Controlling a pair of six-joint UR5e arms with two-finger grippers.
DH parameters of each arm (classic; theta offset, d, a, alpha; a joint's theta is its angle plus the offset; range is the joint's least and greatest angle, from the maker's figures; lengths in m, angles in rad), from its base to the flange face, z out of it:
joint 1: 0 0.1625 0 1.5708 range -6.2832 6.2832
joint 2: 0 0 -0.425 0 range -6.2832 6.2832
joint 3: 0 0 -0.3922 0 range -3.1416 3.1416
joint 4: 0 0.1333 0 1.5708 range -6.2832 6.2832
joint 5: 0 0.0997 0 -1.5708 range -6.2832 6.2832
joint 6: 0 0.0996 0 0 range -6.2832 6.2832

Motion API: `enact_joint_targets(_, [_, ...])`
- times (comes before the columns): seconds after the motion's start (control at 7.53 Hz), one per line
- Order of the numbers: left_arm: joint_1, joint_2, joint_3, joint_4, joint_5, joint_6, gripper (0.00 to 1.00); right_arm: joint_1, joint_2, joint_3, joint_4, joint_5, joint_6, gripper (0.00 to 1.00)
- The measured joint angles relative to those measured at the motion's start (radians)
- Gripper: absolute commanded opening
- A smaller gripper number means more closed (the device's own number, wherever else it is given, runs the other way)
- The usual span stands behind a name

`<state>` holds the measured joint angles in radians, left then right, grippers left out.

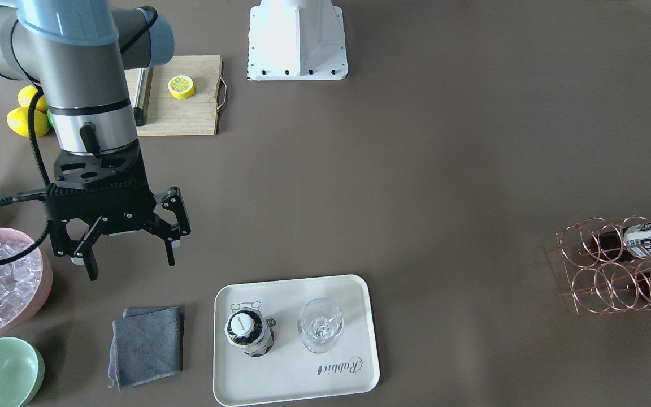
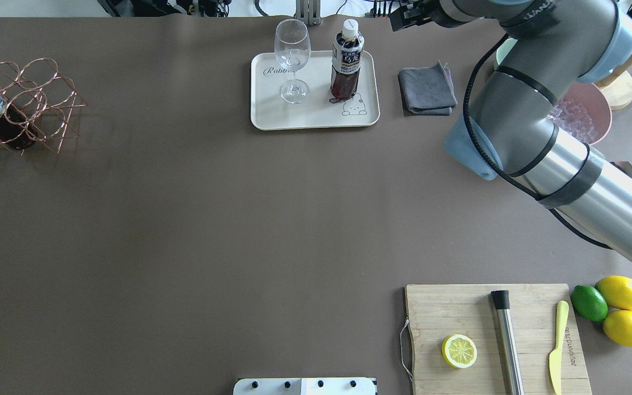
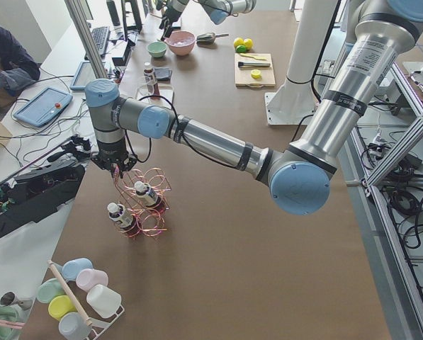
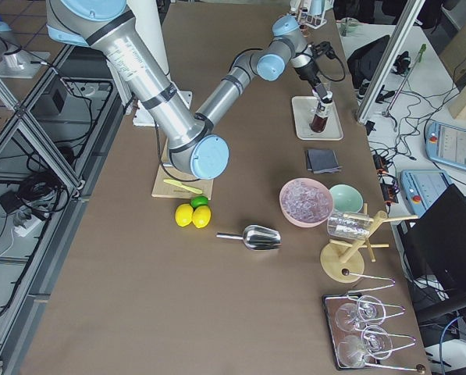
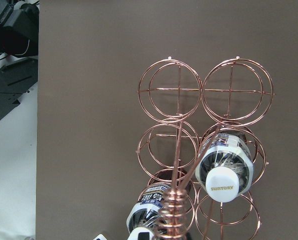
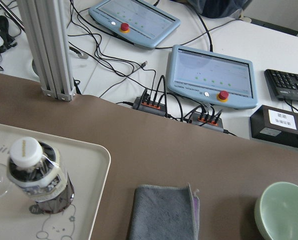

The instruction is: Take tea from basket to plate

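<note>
tea (image 1: 248,333) upright on plate (image 1: 294,376), next to glass (image 1: 320,325). sits off to side of right end effector (image 1: 131,265) and lower, not touching; long axis vertical. front view: its jaws spread wide, empty; overhead crops it. left end effector (image 3: 117,172) way off over basket (image 5: 203,150), grip nearly shut.

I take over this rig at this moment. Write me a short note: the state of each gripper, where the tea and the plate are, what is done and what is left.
Right gripper: open, empty, raised above the table beside the plate, near the grey cloth.
Left gripper: above the basket; nearly shut.
Tea: first bottle stands upright on the plate beside the glass; second bottle and third bottle stand upright in the basket.
Done: one tea is on the plate.
Left: probably nothing, unless the other two must follow.
</note>
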<state>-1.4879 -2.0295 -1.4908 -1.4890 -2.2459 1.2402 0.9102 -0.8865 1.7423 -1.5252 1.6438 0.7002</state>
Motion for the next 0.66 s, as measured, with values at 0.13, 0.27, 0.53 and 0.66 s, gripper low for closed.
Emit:
enact_joint_targets(0.13, [0.0, 0.0, -0.004, 0.002, -0.001, -0.001, 0.0, 0.052, -0.064, 0.076, -0.104, 0.083, -0.002, 1.0])
enact_joint_targets(0.27, [0.0, 0.001, -0.006, 0.002, -0.009, -0.002, 0.48, 0.116, -0.159, 0.126, -0.147, 0.181, -0.013, 1.0])
enact_joint_targets(0.53, [0.001, 0.003, -0.007, 0.003, -0.025, -0.009, 0.98, 0.279, -0.358, 0.157, -0.211, 0.358, -0.209, 1.0])
enact_joint_targets(0.66, [0.001, 0.005, -0.011, 0.003, -0.038, -0.027, 0.98, 0.349, -0.44, 0.159, -0.271, 0.405, -0.332, 1.0])
